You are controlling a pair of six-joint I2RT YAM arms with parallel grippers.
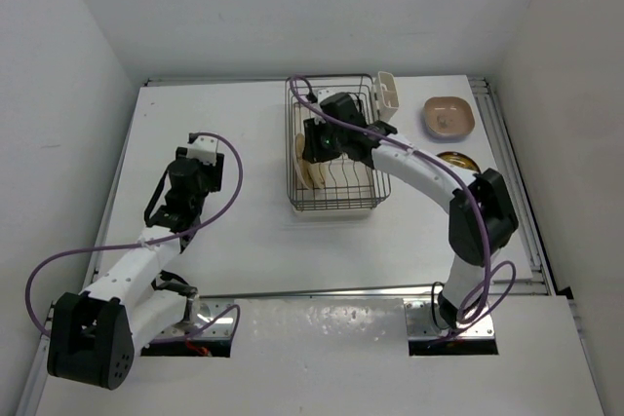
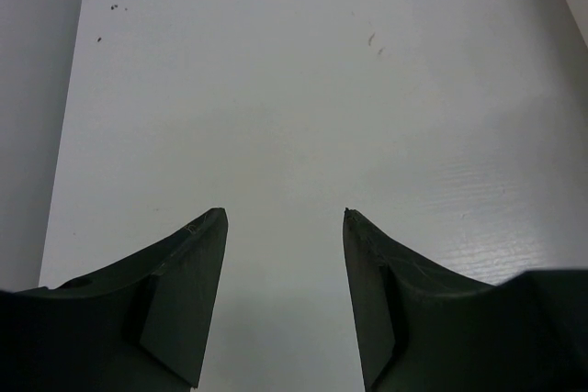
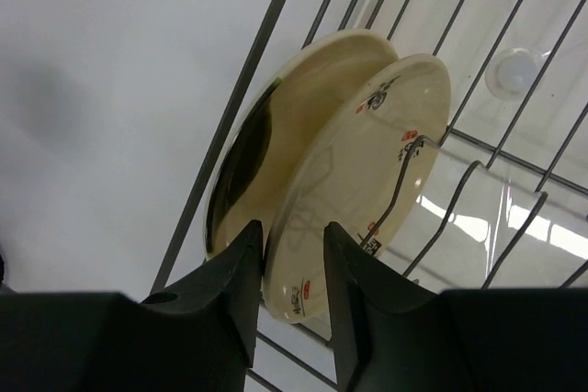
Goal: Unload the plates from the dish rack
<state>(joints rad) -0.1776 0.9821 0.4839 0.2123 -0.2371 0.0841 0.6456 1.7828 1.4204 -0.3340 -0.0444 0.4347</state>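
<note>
The dish rack [image 1: 336,206] is a silver wire basket at the middle back of the table. Two cream plates stand on edge at its left end [image 1: 306,175]. In the right wrist view the nearer patterned plate [image 3: 367,181] leans against a divider prong, and the second plate [image 3: 276,117] stands behind it. My right gripper [image 3: 294,236] reaches into the rack [image 3: 514,227], its two fingers closing on the nearer plate's rim. My left gripper [image 2: 285,218] hangs open over bare table at the left [image 1: 200,146], holding nothing.
A white cutlery cup [image 1: 388,94] is clipped to the rack's back right corner. To the rack's right, a pinkish-beige rounded-square plate [image 1: 448,117] and a yellow-gold plate [image 1: 454,160] lie on the table. White walls enclose the table.
</note>
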